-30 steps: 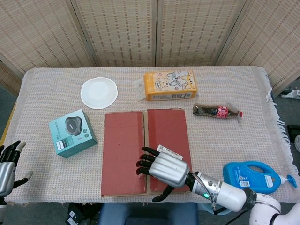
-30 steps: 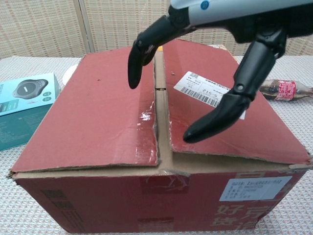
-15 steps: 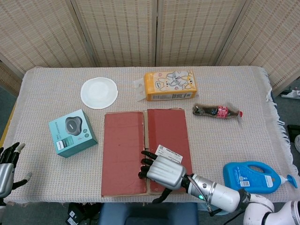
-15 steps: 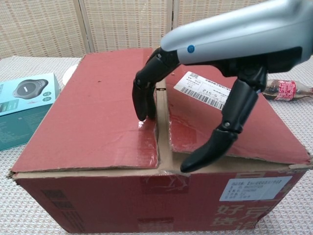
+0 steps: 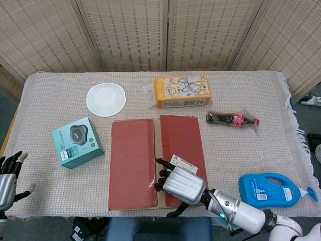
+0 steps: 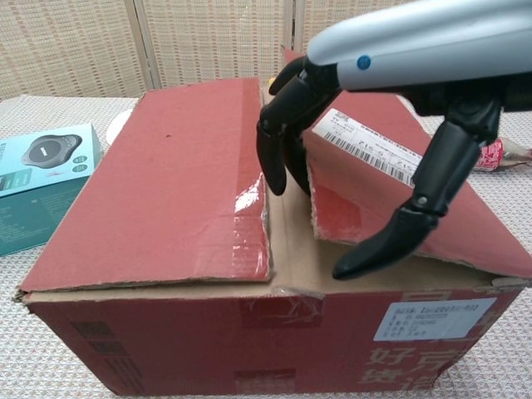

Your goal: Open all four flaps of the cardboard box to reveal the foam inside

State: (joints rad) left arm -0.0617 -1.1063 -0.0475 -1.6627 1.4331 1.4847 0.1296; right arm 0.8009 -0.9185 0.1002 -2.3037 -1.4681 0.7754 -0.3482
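Observation:
The red cardboard box (image 5: 131, 163) stands at the table's near middle, its left top flap (image 6: 166, 183) lying flat. The right flap (image 6: 391, 191), with a white label, is tilted up along the centre seam. My right hand (image 5: 181, 182) lies over that flap's near part. Its fingers (image 6: 273, 158) are hooked down into the seam under the flap's inner edge. The thumb (image 6: 399, 233) hangs apart over the front edge. Brown cardboard shows in the gap; no foam is visible. My left hand (image 5: 7, 178) hangs off the table's left front corner, fingers spread, holding nothing.
A teal boxed item (image 5: 77, 142) sits left of the box. Behind it lie a white plate (image 5: 106, 99) and an orange cartoon-printed pack (image 5: 181, 92). A dark bottle (image 5: 232, 119) lies to the right, and a blue detergent bottle (image 5: 268, 189) is at the near right.
My right hand dropped from above the box, dug its fingers into the centre seam, and raised the right flap's inner edge. The left hand stayed put.

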